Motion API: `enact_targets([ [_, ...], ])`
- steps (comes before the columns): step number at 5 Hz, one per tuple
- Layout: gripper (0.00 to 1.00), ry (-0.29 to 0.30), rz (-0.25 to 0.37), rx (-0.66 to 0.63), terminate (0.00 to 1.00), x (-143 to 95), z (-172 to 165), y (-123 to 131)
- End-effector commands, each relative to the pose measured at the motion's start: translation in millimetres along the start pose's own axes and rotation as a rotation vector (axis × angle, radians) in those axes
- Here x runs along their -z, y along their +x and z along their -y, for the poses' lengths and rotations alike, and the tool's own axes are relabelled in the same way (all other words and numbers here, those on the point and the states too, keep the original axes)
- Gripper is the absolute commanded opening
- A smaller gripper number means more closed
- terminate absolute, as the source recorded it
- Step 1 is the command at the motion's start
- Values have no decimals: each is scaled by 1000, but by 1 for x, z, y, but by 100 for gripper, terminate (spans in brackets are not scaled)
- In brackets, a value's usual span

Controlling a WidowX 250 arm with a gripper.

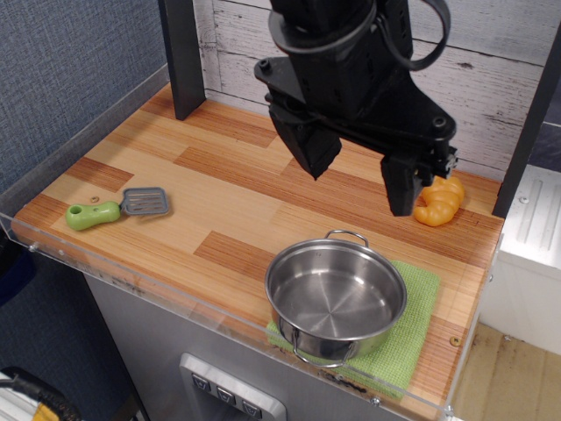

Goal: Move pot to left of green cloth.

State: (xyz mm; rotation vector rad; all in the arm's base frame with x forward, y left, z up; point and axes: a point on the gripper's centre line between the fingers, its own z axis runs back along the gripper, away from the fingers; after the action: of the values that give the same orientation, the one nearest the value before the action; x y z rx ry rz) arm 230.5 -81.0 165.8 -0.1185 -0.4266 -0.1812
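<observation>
So from my remote seat, here's the setup. The shiny round stainless-steel pot point(336, 299) with its two thin wire loop handles sits upright right on top of the light green woven cloth point(412, 338), covering most of it. Only the cloth's right side and a strip along its near edge peek out from under the pot. One handle points toward the back wall, the other toward the near edge of the wooden plank tabletop point(219, 189). The pot looks empty inside, just reflections.

My black pincer point(359, 175) hangs in the air above and behind the pot, well apart from it, touching nothing. Its two fingers are spread wide with a clear gap between them, and there's nothing held in that gap. The left one looks fat and wedge-shaped from this angle, the right one thinner and straighter.

Just behind the pot, past the right finger, there's a small orange toy croissant point(441, 202) lying on the tabletop close to the white plank back wall. It's partly hidden by that finger.

Far off to the left of the pot, well apart from it, a little spatula with a green handle and grey slotted blade point(118, 209) lies flat, blade pointing toward the pot.

The pot and cloth both sit close to the clear plastic lip on the near edge.
</observation>
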Motion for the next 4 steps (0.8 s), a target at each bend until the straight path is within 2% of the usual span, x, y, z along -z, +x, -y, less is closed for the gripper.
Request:
enact_targets([
  [1,100,0,0,0,0,0,0,0],
  [3,100,52,-26,-37,0,6,-24,-19],
  [4,100,45,-25,-64,0,10,-34,-31],
])
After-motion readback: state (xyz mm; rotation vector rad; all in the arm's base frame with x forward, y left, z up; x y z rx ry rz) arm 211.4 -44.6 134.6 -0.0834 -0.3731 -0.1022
